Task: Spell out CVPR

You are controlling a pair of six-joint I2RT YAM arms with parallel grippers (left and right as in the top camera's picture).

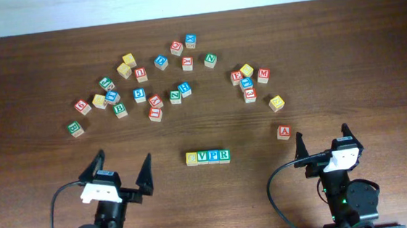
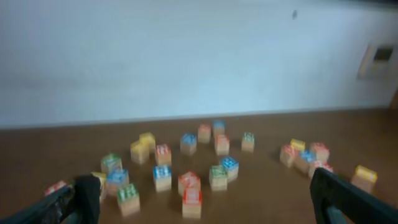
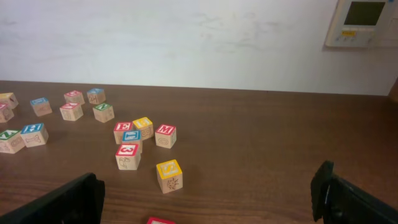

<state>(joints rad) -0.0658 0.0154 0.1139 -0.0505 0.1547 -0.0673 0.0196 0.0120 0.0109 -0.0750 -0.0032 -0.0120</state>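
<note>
Four wooden letter blocks stand in a row at the table's front middle: a yellow block (image 1: 192, 158), a green V (image 1: 203, 157), a blue P (image 1: 214, 156) and a green R (image 1: 224, 155), touching side by side. My left gripper (image 1: 125, 171) is open and empty, to the left of the row. My right gripper (image 1: 322, 142) is open and empty, to the right of it. The row does not show in either wrist view. The left wrist view is blurred.
Many loose letter blocks lie scattered across the far half of the table (image 1: 374, 57). A red A block (image 1: 283, 132) lies just ahead of my right gripper, a yellow S block (image 3: 169, 175) beyond it. A green block (image 1: 75, 128) lies at far left.
</note>
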